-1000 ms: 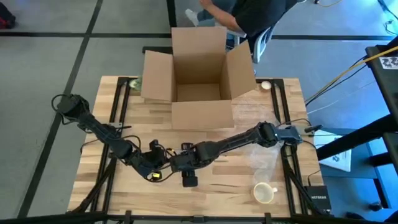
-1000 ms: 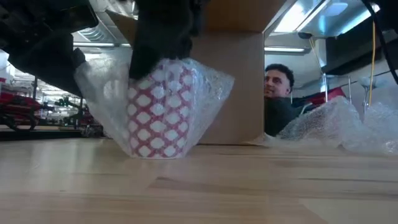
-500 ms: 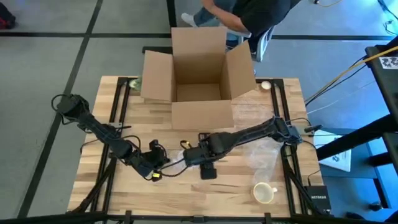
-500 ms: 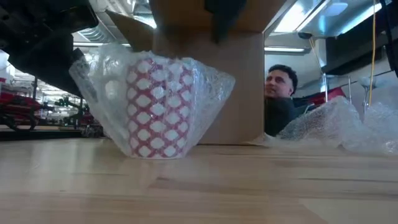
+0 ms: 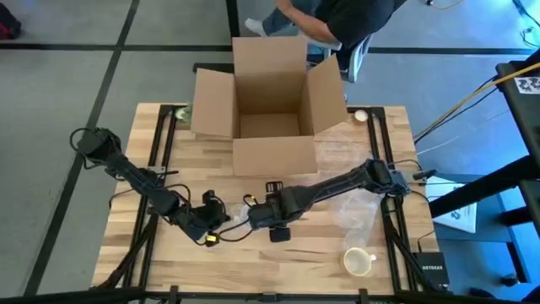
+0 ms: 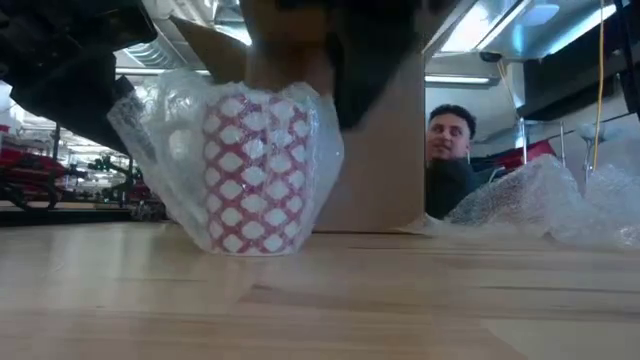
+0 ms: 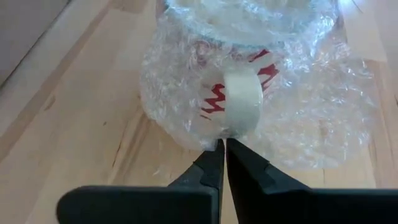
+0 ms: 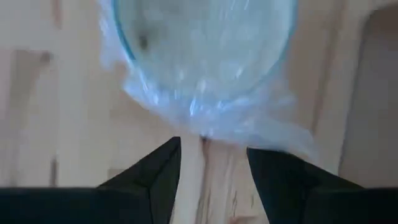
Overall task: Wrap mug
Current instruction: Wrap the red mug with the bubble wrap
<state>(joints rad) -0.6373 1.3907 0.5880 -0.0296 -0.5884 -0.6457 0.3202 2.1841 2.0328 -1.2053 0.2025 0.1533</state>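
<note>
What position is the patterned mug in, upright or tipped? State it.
Upright. In the low view the red-and-white mug stands flat on the table inside loose bubble wrap; the right wrist view looks down into its open mouth.

The wooden table (image 5: 169, 160) carries an open cardboard box (image 5: 268, 114), the bubble-wrapped mug (image 6: 258, 170), loose bubble wrap (image 5: 359, 211) and a white mug (image 5: 359, 262).

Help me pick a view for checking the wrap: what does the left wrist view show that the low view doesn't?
Only the left wrist view shows the left gripper pinching the bubble wrap beside the mug's handle. Only the low view shows the cardboard box and a person behind. Both show the red-patterned mug wrapped on the table.
</note>
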